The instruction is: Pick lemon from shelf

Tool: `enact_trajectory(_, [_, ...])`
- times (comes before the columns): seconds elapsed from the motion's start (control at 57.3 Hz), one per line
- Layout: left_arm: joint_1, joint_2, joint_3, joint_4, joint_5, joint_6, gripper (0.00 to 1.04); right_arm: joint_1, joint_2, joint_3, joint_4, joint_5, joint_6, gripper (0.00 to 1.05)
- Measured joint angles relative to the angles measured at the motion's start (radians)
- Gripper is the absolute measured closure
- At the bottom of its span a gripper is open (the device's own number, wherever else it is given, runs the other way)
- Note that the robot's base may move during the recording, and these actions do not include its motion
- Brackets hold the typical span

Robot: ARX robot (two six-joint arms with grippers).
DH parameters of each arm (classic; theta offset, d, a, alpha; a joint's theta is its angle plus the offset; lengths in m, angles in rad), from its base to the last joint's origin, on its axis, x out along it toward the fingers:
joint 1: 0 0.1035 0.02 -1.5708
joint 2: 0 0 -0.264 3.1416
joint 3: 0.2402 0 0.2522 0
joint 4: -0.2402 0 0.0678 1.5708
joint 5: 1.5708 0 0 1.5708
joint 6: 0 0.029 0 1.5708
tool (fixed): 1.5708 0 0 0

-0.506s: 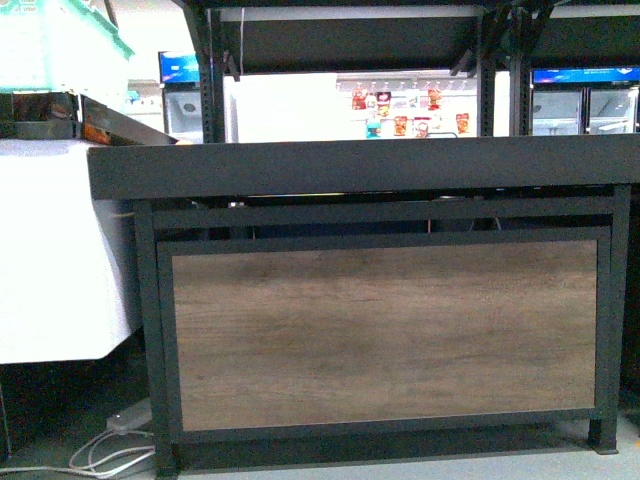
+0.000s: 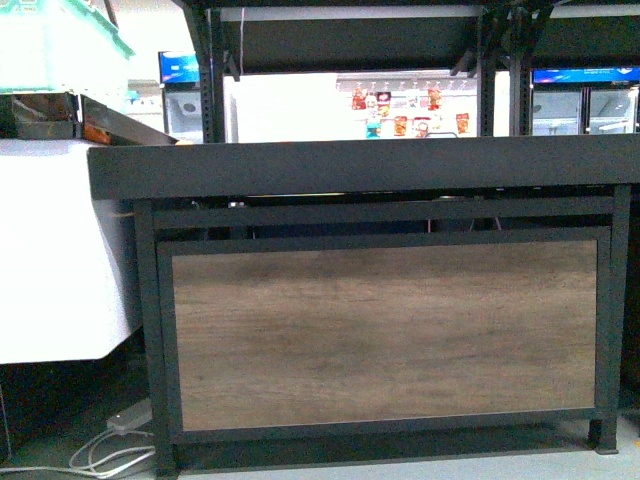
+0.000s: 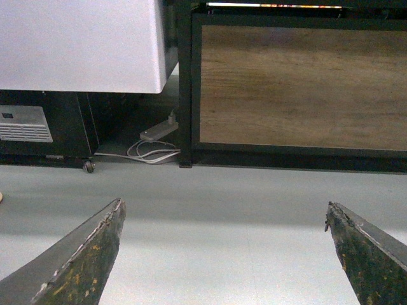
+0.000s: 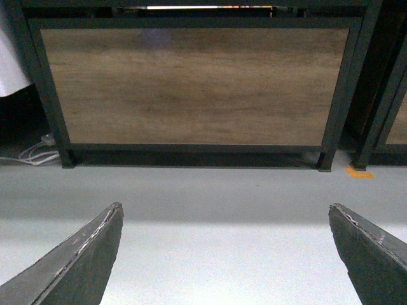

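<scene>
The shelf (image 2: 385,335) fills the front view: a black metal frame with a brown wood-grain front panel and a dark tray rim (image 2: 360,165) across its top. The lemon is out of view; the tray's contents are hidden behind the rim. Neither arm shows in the front view. My left gripper (image 3: 224,213) is open and empty, low above the grey floor, facing the shelf's left leg and panel (image 3: 299,86). My right gripper (image 4: 226,213) is open and empty above the floor, facing the panel (image 4: 191,86) squarely.
A white cabinet (image 2: 55,250) stands left of the shelf, with a power strip and white cables (image 3: 156,143) on the floor beside the shelf's leg. Upper black tiers (image 2: 350,40) hang above the tray. Another dark stand (image 4: 388,95) adjoins on the right.
</scene>
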Motion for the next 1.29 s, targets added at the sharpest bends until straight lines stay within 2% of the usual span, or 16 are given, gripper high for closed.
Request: enact_trajectory(1.292, [0.000,0.000,0.000,0.000,0.000,0.000,0.08,0.000,0.000,0.000,0.000,0.001,0.000,0.07])
